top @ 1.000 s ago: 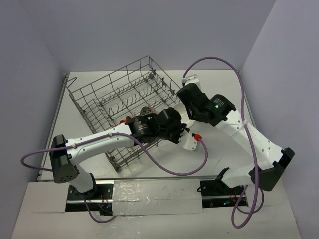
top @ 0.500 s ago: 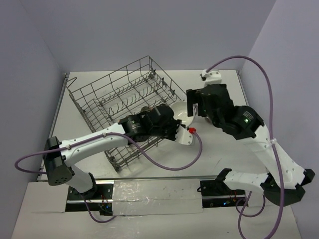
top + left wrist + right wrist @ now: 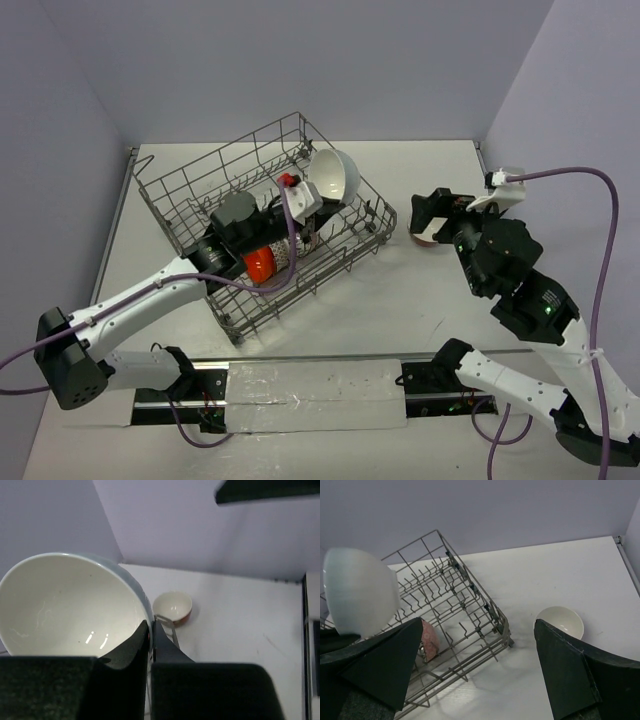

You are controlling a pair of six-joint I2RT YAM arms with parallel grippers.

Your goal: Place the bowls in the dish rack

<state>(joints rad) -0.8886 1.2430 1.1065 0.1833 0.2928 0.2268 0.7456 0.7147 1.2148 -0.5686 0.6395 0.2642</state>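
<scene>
Bowl (image 3: 65, 605) rim seemingly in left claw (image 3: 150, 626)

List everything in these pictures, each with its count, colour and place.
dish rack: one, grey wire, left-centre of the table, set at an angle
large bowl: one, white inside, held over the rack's far right corner
orange-red bowl: one, inside the rack
speckled bowl: one, pink-red and white, in the rack beside the orange-red bowl, partly hidden
small bowl: one, white inside, red outside, upright on the table right of the rack
table: one, white
cables: purple, one per arm
left gripper: jaws shut on the large bowl's rim
right gripper: jaws open, empty
</scene>
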